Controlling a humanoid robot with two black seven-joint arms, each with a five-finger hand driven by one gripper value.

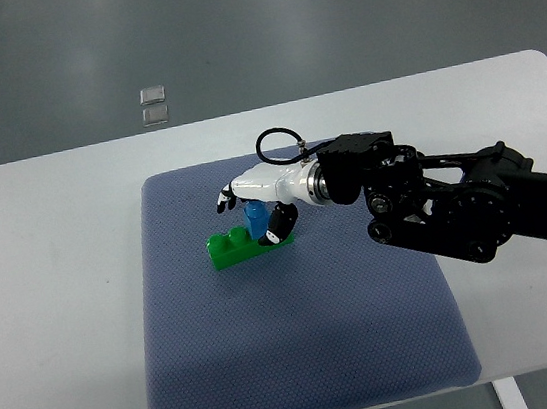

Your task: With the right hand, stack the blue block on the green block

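On the mat (300,332) near its middle, my right hand (258,201) has its fingers (274,227) open around the blue block (255,217), which sits on or just above the green block (249,244); I cannot tell if it is seated, nor so whether only drawing the hand away is left. Open mat lies all round, tabletop (63,293) edges well off.

Glossy plastic green block (234,249), glossy blue block (256,216), dimpled cloth mat (302,342), smooth matt table (53,294)

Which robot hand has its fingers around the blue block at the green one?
The right hand: it is open around the blue block, which is on or just above the green block; I cannot tell if it is seated. No left hand shows.
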